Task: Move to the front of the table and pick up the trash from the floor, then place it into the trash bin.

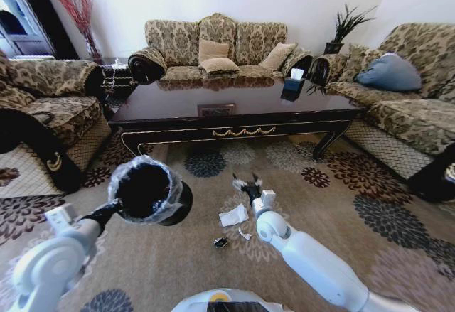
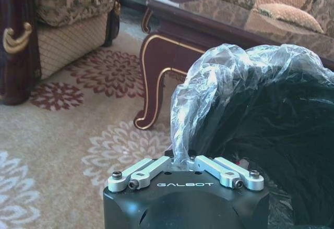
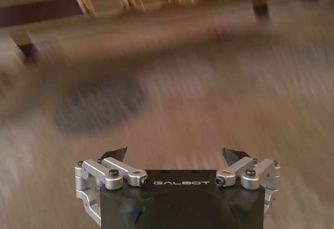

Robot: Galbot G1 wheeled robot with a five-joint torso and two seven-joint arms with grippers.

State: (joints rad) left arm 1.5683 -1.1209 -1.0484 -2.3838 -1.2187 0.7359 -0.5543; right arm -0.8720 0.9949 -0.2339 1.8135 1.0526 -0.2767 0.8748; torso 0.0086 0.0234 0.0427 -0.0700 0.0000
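My left gripper (image 2: 181, 159) is shut on the rim of the trash bin (image 1: 146, 191), a black bucket with a crinkled clear liner (image 2: 224, 77), and holds it off the carpet at the left. My right gripper (image 1: 246, 181) hangs open and holds nothing, just beyond the trash and above the carpet. Its spread fingertips (image 3: 116, 153) show in the right wrist view over blurred carpet. The trash lies on the floor beside the right forearm: a crumpled white napkin (image 1: 233, 216), a tiny white scrap (image 1: 244, 235) and a small dark wrapper (image 1: 221, 241). The dark glossy table (image 1: 234, 109) stands ahead.
Patterned sofas stand left (image 1: 43, 106), behind (image 1: 217, 49) and right (image 1: 405, 106) of the table. A dark tissue box (image 1: 293, 84) sits on the tabletop. The table's curved leg (image 2: 154, 77) is well beyond the held bin. Open carpet lies between me and the table.
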